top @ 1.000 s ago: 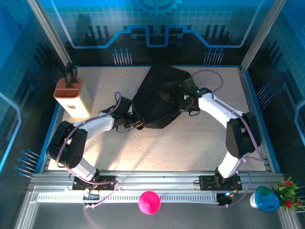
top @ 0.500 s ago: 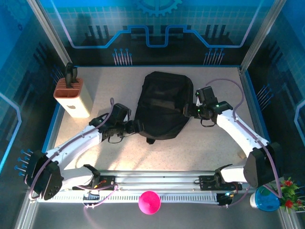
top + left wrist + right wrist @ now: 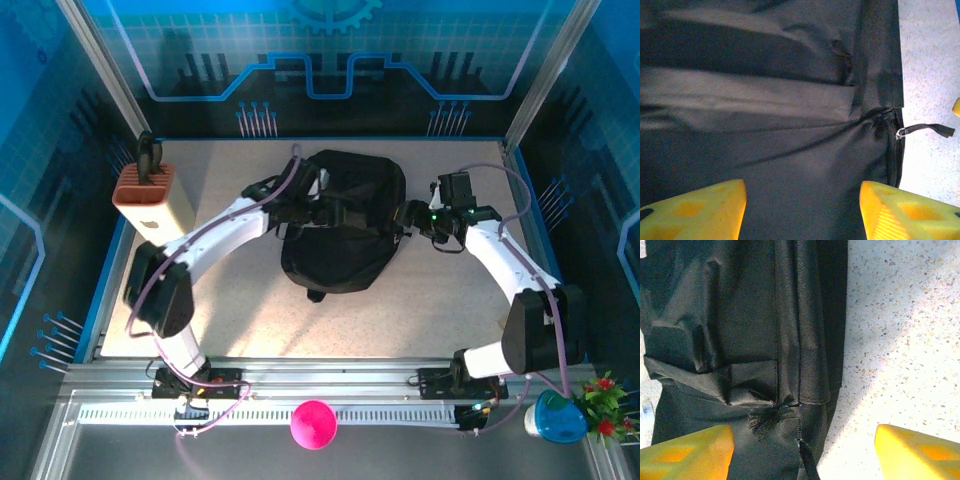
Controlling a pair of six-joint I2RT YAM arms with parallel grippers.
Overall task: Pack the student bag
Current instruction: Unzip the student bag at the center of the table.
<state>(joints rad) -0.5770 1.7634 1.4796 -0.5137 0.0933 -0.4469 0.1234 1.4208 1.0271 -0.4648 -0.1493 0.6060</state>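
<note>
Beneath the left fingers [image 3: 695, 212] stretches the black fabric of the student bag [image 3: 343, 225], which lies flat at the middle of the desk [image 3: 420, 310]. These fingers stand apart and grip nothing. The bag's edge and a zipper pull [image 3: 927, 129] lie just ahead of the right-hand one. The right fingers [image 3: 920, 450] are also spread and empty, one over the bag's side seam, the other over bare speckled desk. Open room runs outward from that finger to the blue rim [image 3: 522, 210], and more bare desk lies between the bag and the arm bases. A tan box [image 3: 155, 205] stands well off to the left fingers' outer side, clear of the bag. Half a second ago the left fingers were at the bag's near left edge; they have since swung up over its far left part. The right fingers have drawn slightly outward, and the bag's far end has kept its shape.
</note>
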